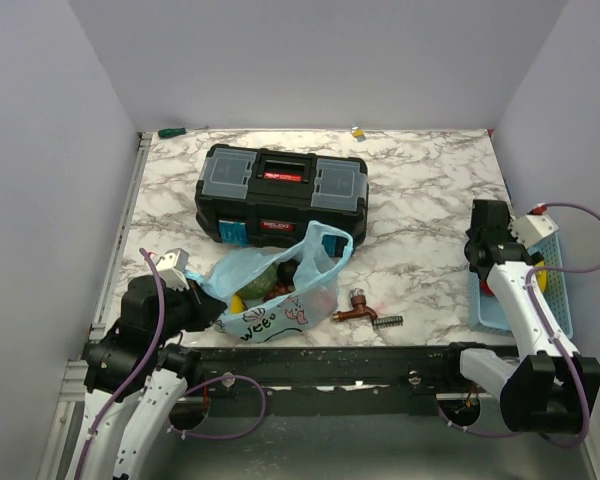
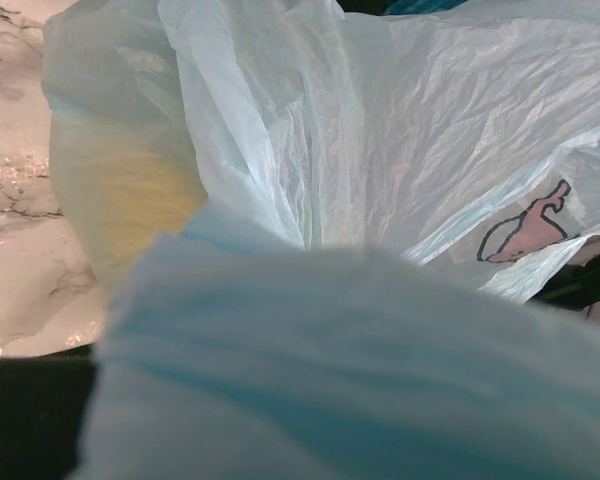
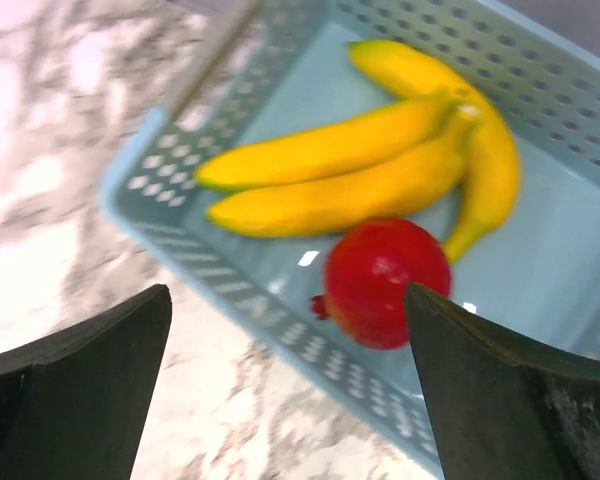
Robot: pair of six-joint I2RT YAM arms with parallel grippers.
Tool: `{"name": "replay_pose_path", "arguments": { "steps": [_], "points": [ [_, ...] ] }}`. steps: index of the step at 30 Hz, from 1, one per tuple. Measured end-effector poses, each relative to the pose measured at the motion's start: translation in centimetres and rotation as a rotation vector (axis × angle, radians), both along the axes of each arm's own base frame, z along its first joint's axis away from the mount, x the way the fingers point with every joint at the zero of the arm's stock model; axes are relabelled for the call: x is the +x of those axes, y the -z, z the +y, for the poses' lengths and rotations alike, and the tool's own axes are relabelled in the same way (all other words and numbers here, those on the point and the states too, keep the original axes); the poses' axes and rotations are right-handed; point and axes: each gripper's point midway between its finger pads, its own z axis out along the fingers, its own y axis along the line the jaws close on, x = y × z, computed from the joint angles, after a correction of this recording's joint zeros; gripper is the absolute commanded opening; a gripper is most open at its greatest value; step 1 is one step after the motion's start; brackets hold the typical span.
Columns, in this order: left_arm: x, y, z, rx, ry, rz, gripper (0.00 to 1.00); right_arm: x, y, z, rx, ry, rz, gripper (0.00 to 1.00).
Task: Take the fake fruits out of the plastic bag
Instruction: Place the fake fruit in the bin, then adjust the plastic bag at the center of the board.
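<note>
Nearest, at the table's front edge, the left gripper sits against the bag's left end. It is closed. In the left wrist view crinkled blue film fills most of the picture and covers the fingers, so whether any film is pinched between them I cannot tell. A yellow shape shows dimly through the film there. The bag lies slumped just behind the front edge, left of centre, its mouth gaping upward and one loop handle standing up. Fruits lie inside it, yellow, green, dark and red. Just right of the bag lie a brown tap and, beside that, a small spring.

On the right side, the right gripper hangs over a blue basket with its fingers spread wide and nothing between them. In the basket lie bananas and a red fruit, touching each other.

Farther back, a black toolbox stands shut, just behind the bag's raised handle. At the far edge lie a green thing and a small yellow thing, too small to tell.
</note>
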Motion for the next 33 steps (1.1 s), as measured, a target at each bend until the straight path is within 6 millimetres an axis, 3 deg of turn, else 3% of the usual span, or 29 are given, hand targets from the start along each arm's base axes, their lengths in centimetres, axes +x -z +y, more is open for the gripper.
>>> {"name": "replay_pose_path", "arguments": {
  "steps": [3, 5, 7, 9, 14, 19, 23, 29, 31, 33],
  "points": [
    [0.1, 0.0, -0.4, -0.027, 0.004, 0.007, 0.00, 2.5, -2.1, 2.2, 0.043, -0.145, -0.058, 1.00],
    [0.1, 0.2, -0.6, -0.041, 0.005, 0.017, 0.00, 4.3, -3.8, 5.3, 0.060, -0.296, -0.102, 1.00],
    [0.2, 0.4, -0.8, -0.056, 0.000, 0.028, 0.00, 6.0, -5.8, 9.6, 0.075, -0.470, -0.149, 0.98],
    [0.3, 0.7, -1.0, -0.068, -0.003, 0.038, 0.00, 7.4, -8.4, 15.3, 0.101, -0.684, -0.209, 0.97],
    [0.6, 1.1, -1.3, -0.095, -0.012, 0.054, 0.00, 7.3, -13.8, 27.5, 0.152, -1.095, -0.319, 0.96],
    [0.8, 1.2, -1.6, -0.117, -0.016, 0.063, 0.00, 1.7, -17.2, 39.1, 0.165, -1.535, -0.375, 0.88],
    [0.8, 1.3, -1.7, -0.126, -0.018, 0.066, 0.00, -4.2, -18.7, 45.5, 0.190, -1.816, -0.413, 0.87],
    [0.8, 1.7, -2.0, -0.135, -0.015, 0.088, 0.00, -14.3, -17.2, 50.7, 0.118, -2.148, -0.385, 0.87],
    [0.8, 2.0, -2.1, -0.136, -0.011, 0.106, 0.00, -15.3, -15.9, 51.8, 0.083, -2.190, -0.349, 0.81],
    [0.7, 2.4, -2.2, -0.136, -0.008, 0.122, 0.00, -14.9, -13.9, 52.6, 0.049, -2.187, -0.290, 0.74]
  ]
}}
